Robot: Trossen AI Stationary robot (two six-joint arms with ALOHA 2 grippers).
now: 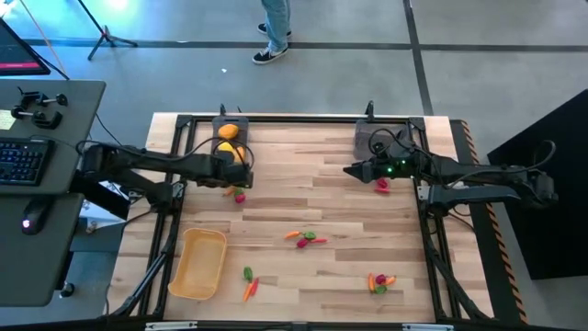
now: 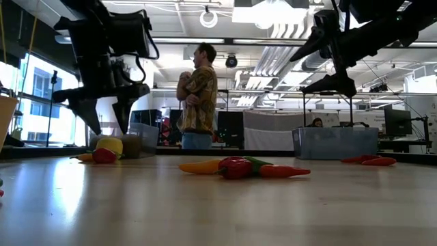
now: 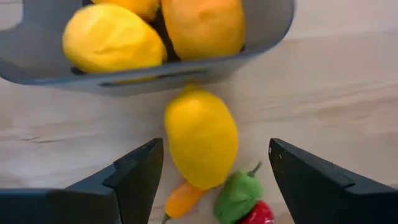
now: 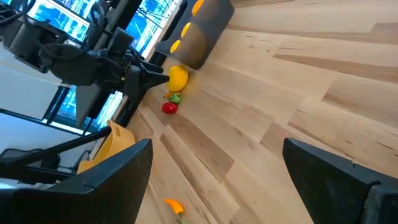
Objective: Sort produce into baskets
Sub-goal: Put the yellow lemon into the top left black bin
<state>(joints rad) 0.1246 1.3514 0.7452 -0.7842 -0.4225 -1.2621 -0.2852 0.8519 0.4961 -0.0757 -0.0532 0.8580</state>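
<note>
Two dark fingers [image 3: 134, 180] of the left gripper [image 3: 214, 177] stand wide apart with nothing between them but air; a yellow lemon-shaped fruit [image 3: 200, 144] lies on the table just ahead of the gap, not clamped. Its far end is just beside the wall of a dark grey bin [image 3: 261, 37], whose upper part is cut off by the frame; three yellow-orange fruits [image 3: 112, 38] sit inside, only partly seen. At the lemon's near end lie a small orange piece [image 3: 182, 199], a green piece [image 3: 237, 196] and a red piece [image 3: 256, 214], the last clipped by the frame edge.

From overhead, the left gripper [image 1: 231, 168] covers most of this cluster; an orange bit and a magenta bit [image 1: 240, 196] show clearly beside it.

Over on the other side, the right gripper [image 1: 354, 171] hangs above the table with its jaws spread and empty, near the second dark grey bin [image 1: 366, 138], whose contents are hidden by the arm and its cables. A small red-magenta piece [image 1: 382, 185] lies just beside that arm, half covered.

Loose produce stays scattered: a group at the table's middle [image 1: 305, 238], a pair near the tan tray [image 1: 200, 264] at [image 1: 249, 283], and a cluster [image 1: 380, 282] towards the right front. Individual shapes in these groups are too small to tell apart.

Beyond the table's far edge, a person [image 2: 198, 96] stands in the room; overhead only the legs and shoes show.
</note>
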